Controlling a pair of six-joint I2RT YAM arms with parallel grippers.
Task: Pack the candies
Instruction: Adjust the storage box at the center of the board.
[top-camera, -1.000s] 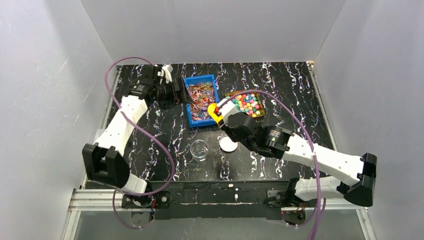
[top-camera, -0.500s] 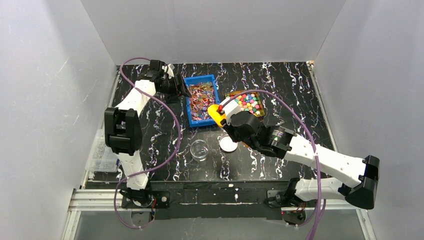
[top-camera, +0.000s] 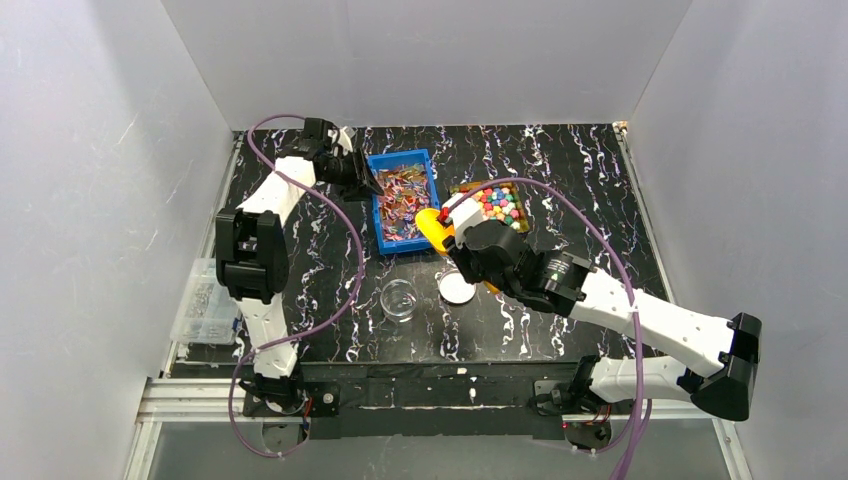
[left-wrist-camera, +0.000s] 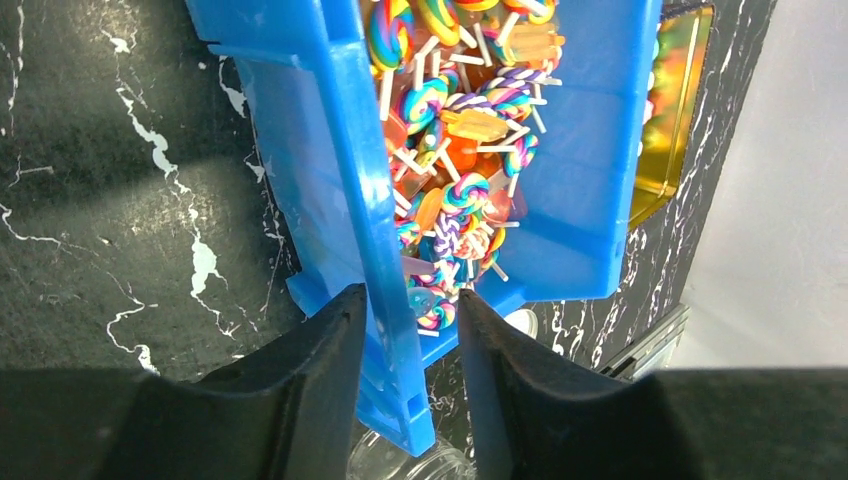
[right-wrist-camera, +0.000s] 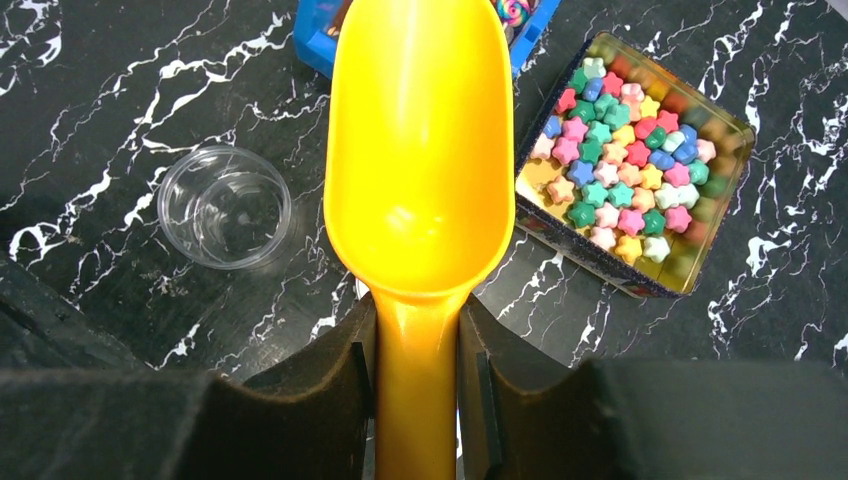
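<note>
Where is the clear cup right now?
In the top external view the clear cup stands on the table in front of the blue bin, just left of the white lid; in the right wrist view it sits left of the yellow scoop.

Black white-veined marble tabletop (top-camera: 600, 200) carries a blue plastic bin (top-camera: 385, 240), a gold square tin (right-wrist-camera: 728, 140) beside it, a clear empty cup (top-camera: 399, 299), a white lid (top-camera: 456, 288) near it, with a yellow scoop (right-wrist-camera: 420, 150) above.
</note>
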